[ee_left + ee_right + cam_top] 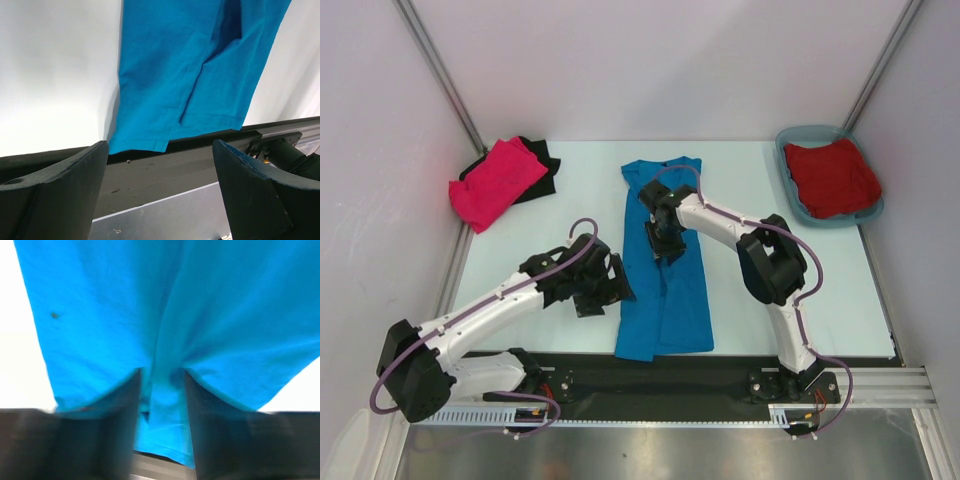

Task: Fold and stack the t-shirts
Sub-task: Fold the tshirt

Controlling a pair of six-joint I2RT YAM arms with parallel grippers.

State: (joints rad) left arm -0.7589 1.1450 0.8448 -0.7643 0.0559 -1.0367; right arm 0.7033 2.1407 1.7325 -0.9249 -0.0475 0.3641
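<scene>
The blue t-shirt (665,300) is lying down the middle of the table (580,200) as a long narrow strip, collar end at the far side and hem reaching the black strip (670,375) at the near edge. The right gripper (665,245) is sitting right on the upper half of that shirt. Its dark fingers (120,430) are standing a little apart with a ridge of blue cloth running between them (the wrist view is blurred, so I cannot tell whether they are actually pinching it). The left gripper (603,290) is hovering just beside the shirt's left edge, jaws spread wide and holding nothing. Far left, the hot pink t-shirt (495,185) is resting on top of the black t-shirt (542,170). At the far right corner, the dark red t-shirt (832,178) is sitting crumpled inside the teal tub (788,150).
</scene>
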